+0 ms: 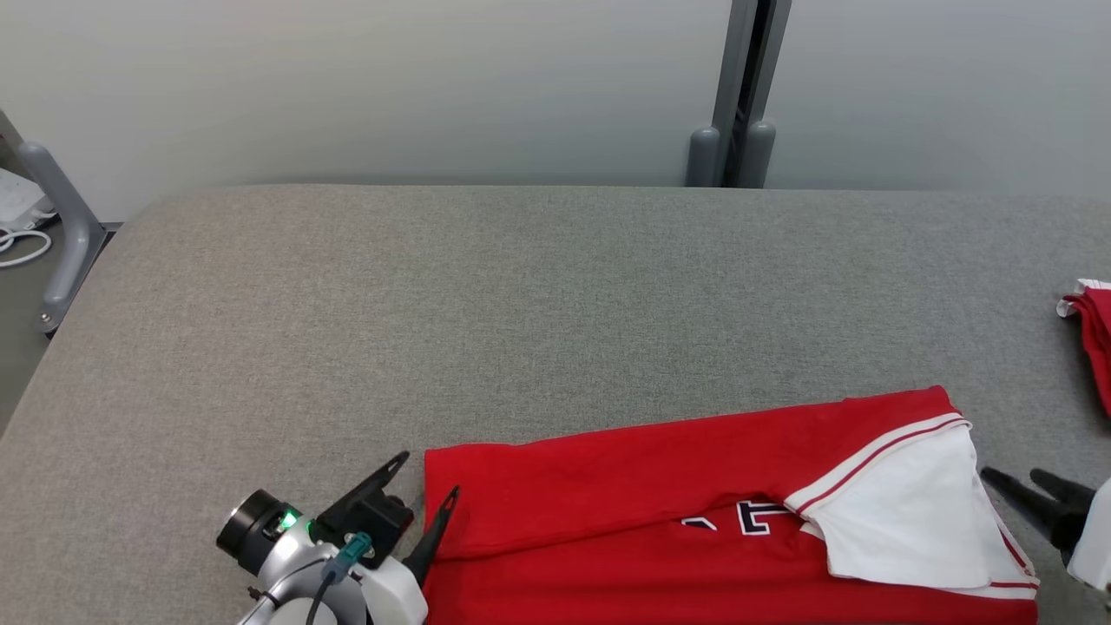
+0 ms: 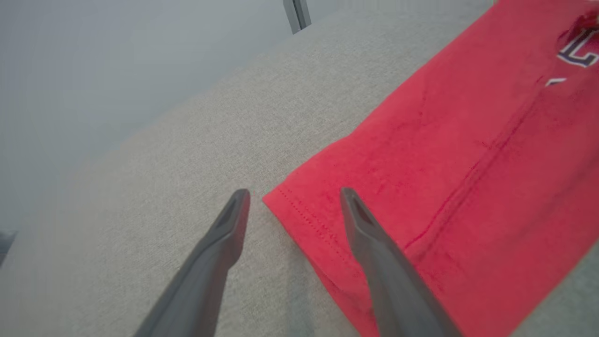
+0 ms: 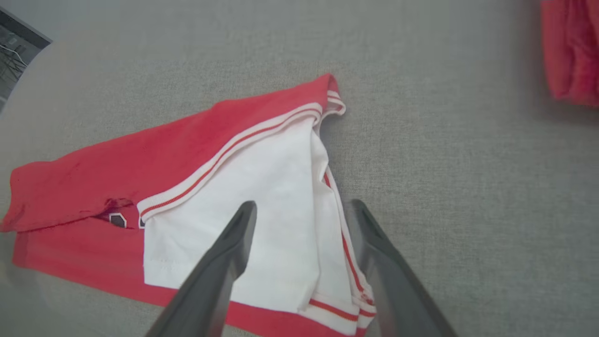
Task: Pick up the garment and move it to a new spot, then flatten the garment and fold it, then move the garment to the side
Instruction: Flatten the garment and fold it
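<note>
Garment: a red shirt (image 1: 651, 469) with white trim lies folded lengthwise on the grey-covered table (image 1: 434, 304), at the near edge, reaching from the middle towards my right.
Fold: the far half is turned over the near half. White-edged dark letters (image 1: 746, 516) peek out from under the folded edge.
Sleeve: a white sleeve (image 1: 903, 512) with a red stripe lies on top at the shirt's right end.
Left claw (image 1: 428, 475): spread wide, pinching nothing. It sits at the shirt's left end, with one finger over bare table and the other over the red cloth.
Left wrist view: the stitched corner of the shirt (image 2: 468, 140) lies between my two fingers (image 2: 231, 220). I cannot tell whether the tips touch the cloth.
Right claw (image 1: 1011, 476): also spread wide and empty, just beside the sleeve's right edge.
Right wrist view: one finger hangs over the white sleeve (image 3: 262, 187). The other hangs over grey table close beside the striped cuff.
Other cloth: a second red piece (image 1: 1098, 338) with a white edge lies at the table's far right, well apart from the shirt.
Behind: a grey post (image 1: 738, 87) stands against a pale wall.
</note>
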Available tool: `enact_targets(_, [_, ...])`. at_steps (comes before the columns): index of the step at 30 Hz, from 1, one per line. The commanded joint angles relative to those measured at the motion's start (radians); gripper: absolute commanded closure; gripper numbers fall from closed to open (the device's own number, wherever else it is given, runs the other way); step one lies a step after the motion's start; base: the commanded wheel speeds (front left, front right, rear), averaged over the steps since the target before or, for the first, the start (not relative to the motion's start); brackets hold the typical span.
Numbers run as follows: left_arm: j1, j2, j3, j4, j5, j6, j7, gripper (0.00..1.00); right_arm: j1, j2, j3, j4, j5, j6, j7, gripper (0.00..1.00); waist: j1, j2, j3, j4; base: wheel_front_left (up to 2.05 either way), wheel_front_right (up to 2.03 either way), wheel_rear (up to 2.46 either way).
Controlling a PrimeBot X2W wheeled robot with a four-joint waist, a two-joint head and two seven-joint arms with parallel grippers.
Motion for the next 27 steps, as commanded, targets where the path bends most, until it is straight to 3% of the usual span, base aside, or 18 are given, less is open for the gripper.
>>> enact_targets(1, [-0.007, 0.008, 0.017, -0.018, -0.010, 0.013, 0.000, 0.00, -0.011, 0.010, -0.013, 0.004, -0.014, 0.000, -0.036, 0.00, 0.0000, 0.0000, 0.000, 0.001, 0.00, 0.00, 0.00])
enact_targets(9, [0.033, -0.015, 0.143, -0.175, -0.096, 0.071, 0.000, 0.00, -0.005, 0.069, -0.068, 0.051, -0.125, 0.000, -0.323, 0.00, 0.0000, 0.0000, -0.009, 0.001, 0.00, 0.00, 0.00])
enact_targets(13, [0.069, -0.052, 0.241, -0.274, -0.149, 0.087, 0.000, 0.00, 0.012, 0.122, -0.133, 0.109, -0.207, 0.000, -0.385, 0.00, 0.0000, 0.0000, -0.014, -0.006, 0.00, 0.00, 0.00])
enact_targets(20, [0.170, -0.117, 0.391, -0.442, -0.140, 0.076, 0.000, 0.00, 0.138, 0.296, -0.568, 0.054, -0.578, 0.000, -0.387, 0.00, 0.0000, 0.0000, -0.012, -0.030, 0.00, 0.00, 0.00])
enact_targets(22, [0.210, -0.136, 0.438, -0.485, -0.121, 0.061, 0.000, 0.00, 0.237, 0.393, -0.741, -0.026, -0.732, 0.000, -0.387, 0.00, 0.0000, 0.0000, -0.010, -0.035, 0.00, 0.00, 0.00])
enact_targets(27, [0.272, -0.156, 0.479, -0.546, -0.095, 0.040, 0.000, 0.00, 0.363, 0.531, -0.927, -0.168, -0.914, 0.000, -0.387, 0.00, 0.0000, 0.0000, -0.010, -0.038, 0.00, 0.00, 0.00])
